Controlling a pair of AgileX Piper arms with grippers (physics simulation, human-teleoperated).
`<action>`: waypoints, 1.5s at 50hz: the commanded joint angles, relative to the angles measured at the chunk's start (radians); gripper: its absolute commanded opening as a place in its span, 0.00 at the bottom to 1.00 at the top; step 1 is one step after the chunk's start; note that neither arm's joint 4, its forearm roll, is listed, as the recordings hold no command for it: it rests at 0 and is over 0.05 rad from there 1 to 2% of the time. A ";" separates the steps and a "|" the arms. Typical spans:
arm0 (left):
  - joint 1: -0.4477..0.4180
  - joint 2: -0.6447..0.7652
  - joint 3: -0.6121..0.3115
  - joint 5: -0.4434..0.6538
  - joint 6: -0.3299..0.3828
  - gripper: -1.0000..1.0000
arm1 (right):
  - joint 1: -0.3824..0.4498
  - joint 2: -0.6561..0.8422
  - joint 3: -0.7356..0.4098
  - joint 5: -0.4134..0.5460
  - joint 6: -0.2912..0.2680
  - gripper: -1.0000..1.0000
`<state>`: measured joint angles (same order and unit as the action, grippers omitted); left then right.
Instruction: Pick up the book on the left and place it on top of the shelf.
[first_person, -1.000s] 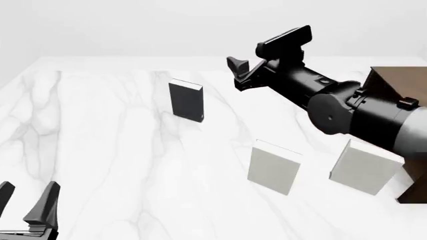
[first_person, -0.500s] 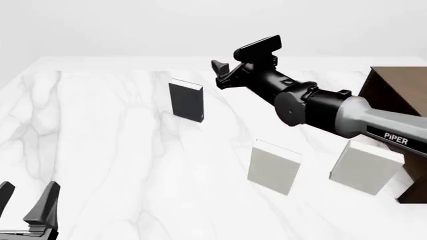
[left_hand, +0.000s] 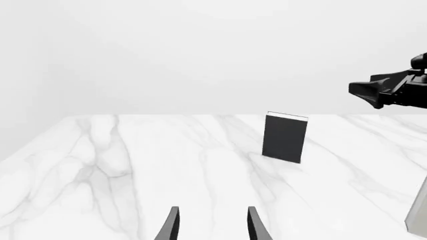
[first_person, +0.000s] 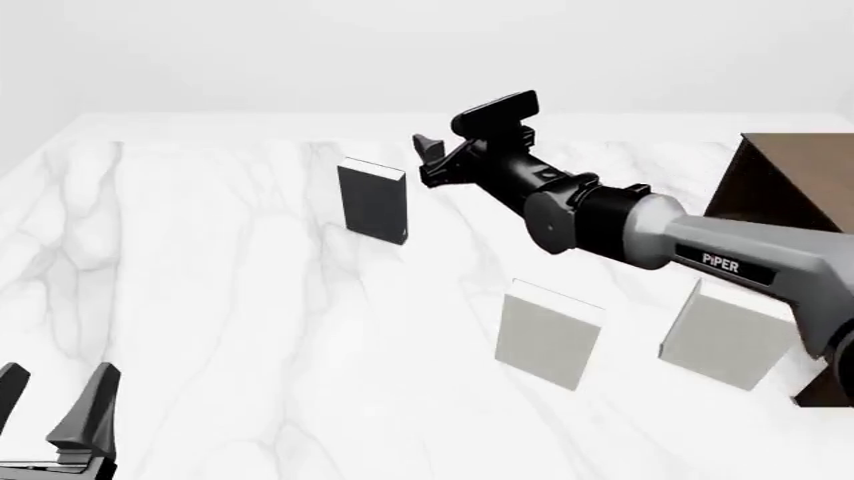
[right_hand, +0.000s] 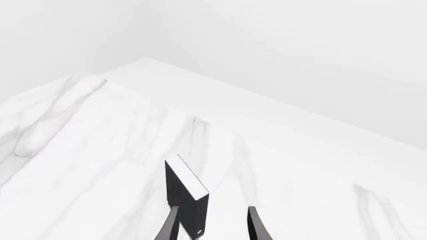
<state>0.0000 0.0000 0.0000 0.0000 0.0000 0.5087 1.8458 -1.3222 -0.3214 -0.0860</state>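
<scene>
The black book (first_person: 371, 200) stands upright on the marble table, left of the middle. It also shows in the left wrist view (left_hand: 285, 137) and the right wrist view (right_hand: 183, 192). My right gripper (first_person: 427, 163) is open and empty, in the air just right of the book's top. In the right wrist view (right_hand: 212, 227) the book stands close in front of the fingers. The dark brown shelf (first_person: 787, 190) stands at the right edge. My left gripper (first_person: 51, 400) is open and empty at the near left corner, far from the book.
Two white-covered books (first_person: 547, 333) (first_person: 730, 333) stand upright in the near right part of the table, under my right arm. The second one stands against the shelf. The table's far edge lies behind the black book.
My right arm has reached out to the left, bringing its open gripper from mid-table close to the black book. The left arm and the books have not moved.
</scene>
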 joint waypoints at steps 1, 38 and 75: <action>0.000 0.000 0.000 0.000 0.000 1.00 | -0.005 0.046 -0.012 -0.013 0.008 1.00; 0.000 0.000 0.000 0.000 0.000 1.00 | 0.005 0.183 -0.089 -0.041 0.033 1.00; 0.000 0.000 0.000 0.000 0.000 1.00 | 0.012 0.307 -0.183 -0.041 0.058 1.00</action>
<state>0.0000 0.0000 0.0000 0.0000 0.0000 0.5185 2.1199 -1.4751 -0.3683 -0.0325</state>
